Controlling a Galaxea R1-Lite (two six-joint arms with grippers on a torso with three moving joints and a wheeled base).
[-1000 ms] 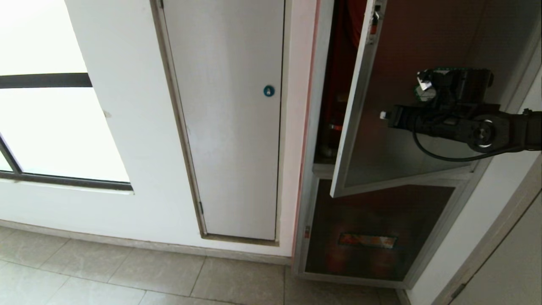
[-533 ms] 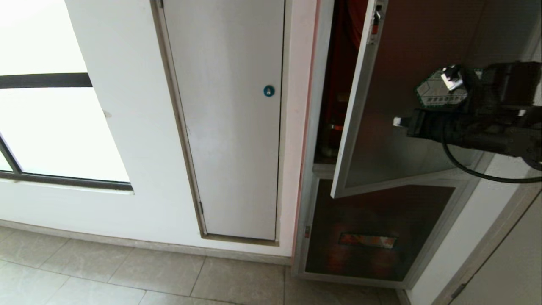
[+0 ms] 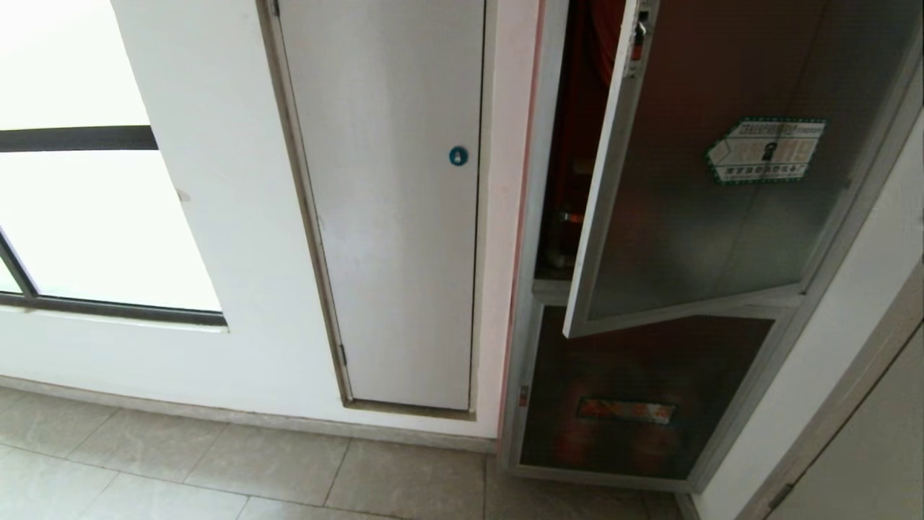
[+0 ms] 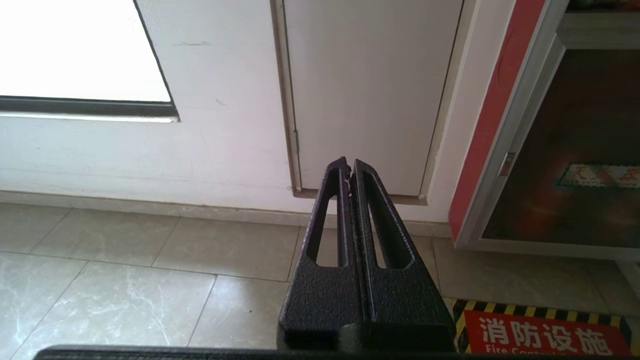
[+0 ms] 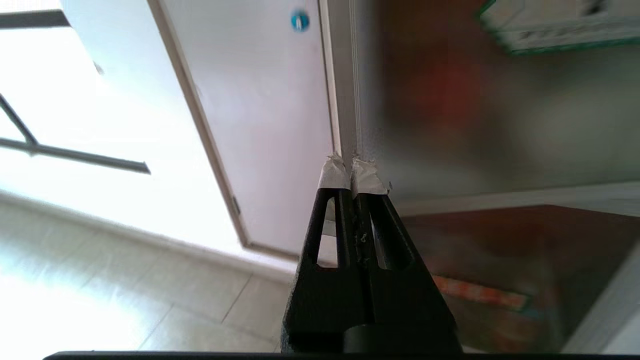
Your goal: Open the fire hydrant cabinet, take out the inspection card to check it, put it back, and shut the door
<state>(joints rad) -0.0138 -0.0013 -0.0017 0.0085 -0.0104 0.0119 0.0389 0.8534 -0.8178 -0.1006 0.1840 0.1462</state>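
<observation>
Gone from the head view is the right arm, which a second ago stretched across the dark tinted glass door with its silver aluminium frame; the green-bordered white hexagonal sticker it covered now shows whole. The door itself stands at the same partial opening, its free edge swung out from the tall silver-grey fire hydrant cabinet, whose red interior shows in the gap. A small red latch tab sits near the top of the door's free edge.

Judged against the task, the door is neither fully open nor closed, and the white inspection card appears in no view, so which step is in hand cannot be told; the arm's withdrawal suggests a pause or a repositioning.

The right wrist view supplies what the head view lacks: the right gripper, its taped black fingertips pressed together and holding nothing, points at the door's free edge, with the sticker and the plain white door's round blue lock beyond. The left wrist view shows the left gripper, likewise closed and empty, parked low over the grey floor tiles, left of the cabinet's lower panel, with a red floor sign beneath.
</observation>
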